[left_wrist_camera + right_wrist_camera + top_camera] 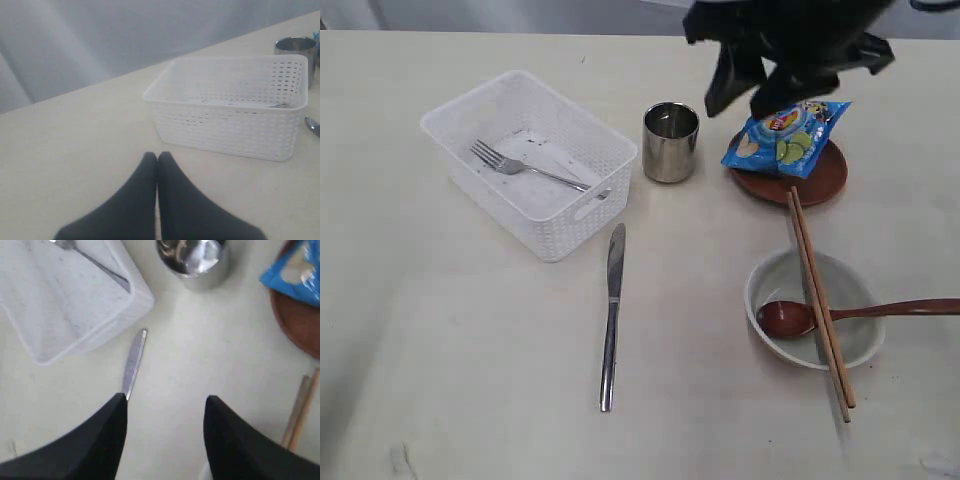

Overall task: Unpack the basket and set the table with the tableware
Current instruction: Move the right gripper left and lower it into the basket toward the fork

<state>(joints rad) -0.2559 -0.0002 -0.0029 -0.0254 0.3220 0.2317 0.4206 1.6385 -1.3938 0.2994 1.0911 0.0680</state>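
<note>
The left tool (157, 156) is facing the basket (560, 235), its fingers pressed together with nothing between them. The right tool (166, 397) is hanging above the tabletop (440, 350), fingers spread apart and empty. The basket is sitting toward the tabletop's back edge, holding 1 fork (525, 168). Just beside it the cup (670, 143) is standing upright. The knife (612, 315) is lying on bare tabletop in front of the basket. A blue snack bag (788, 135) is lying on the plate (765, 186). Nearer the front edge, the spoon (790, 318) and 2 chopsticks (817, 290) are resting across the bowl (860, 340).
</note>
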